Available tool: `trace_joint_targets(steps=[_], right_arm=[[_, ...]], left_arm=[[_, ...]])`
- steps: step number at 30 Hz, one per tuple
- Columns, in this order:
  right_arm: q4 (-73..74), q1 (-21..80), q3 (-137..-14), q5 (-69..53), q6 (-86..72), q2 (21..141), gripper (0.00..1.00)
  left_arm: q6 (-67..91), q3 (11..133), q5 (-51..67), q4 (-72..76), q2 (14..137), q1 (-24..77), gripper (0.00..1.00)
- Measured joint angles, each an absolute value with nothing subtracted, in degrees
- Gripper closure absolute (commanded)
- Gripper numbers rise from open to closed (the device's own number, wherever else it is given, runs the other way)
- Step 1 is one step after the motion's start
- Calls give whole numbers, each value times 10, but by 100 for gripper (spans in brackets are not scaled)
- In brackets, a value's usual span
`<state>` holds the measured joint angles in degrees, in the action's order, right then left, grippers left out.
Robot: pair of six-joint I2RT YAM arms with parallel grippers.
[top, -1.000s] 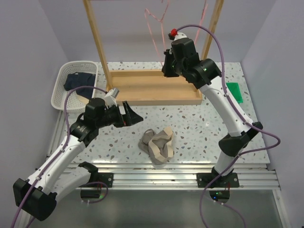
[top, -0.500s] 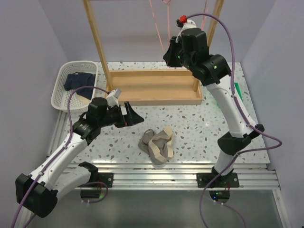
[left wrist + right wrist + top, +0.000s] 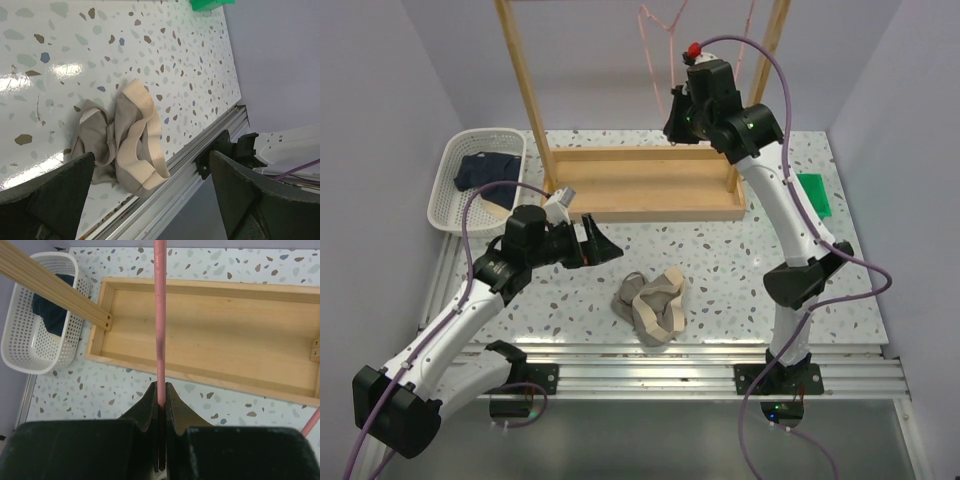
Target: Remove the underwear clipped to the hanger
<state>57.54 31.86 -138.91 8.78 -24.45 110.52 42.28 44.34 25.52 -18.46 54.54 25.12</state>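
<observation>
- The grey cloth briefs with a beige waistband [image 3: 653,305] are lying in a crumpled heap on the speckled white surface [image 3: 740,260], near its front edge and roughly between the two arms. The waistband is looped over itself.
- The dark navy briefs [image 3: 485,168] are bunched up inside the white perforated plastic basket [image 3: 448,200] at the far left.
- So both pairs are off the thin pink hanger [image 3: 656,50], which hangs up inside the light wooden frame [image 3: 640,190].
- The left gripper [image 3: 608,248] hovers well above the table, just left of the grey pair, with its jaws spread wide and nothing between them.
- The right gripper [image 3: 160,390] is raised over the frame's base, jaws pinched tight on a pink hanger rod.
- The left wrist view gives the grey pair close up: you can see the folds and a paler patch of lining, which the top view only shows as a lump.
- The right wrist view is the one that actually shows the pinch on the rod. From the top view that contact is hard to make out.
</observation>
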Motion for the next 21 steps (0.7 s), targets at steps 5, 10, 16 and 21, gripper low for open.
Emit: trace_joint_targets(steps=[5, 10, 16, 21], right_arm=[[570, 317, -1378, 68, -246, 1097, 49], [557, 318, -1218, 39, -246, 992, 16], [551, 335, -1045, 13, -241, 829, 2], [540, 444, -887, 26, -246, 706, 2]], left_arm=[[423, 444, 255, -184, 547, 251, 0], [419, 444, 256, -183, 561, 251, 0], [406, 444, 256, -184, 586, 251, 0], [384, 449, 259, -190, 629, 253, 0]])
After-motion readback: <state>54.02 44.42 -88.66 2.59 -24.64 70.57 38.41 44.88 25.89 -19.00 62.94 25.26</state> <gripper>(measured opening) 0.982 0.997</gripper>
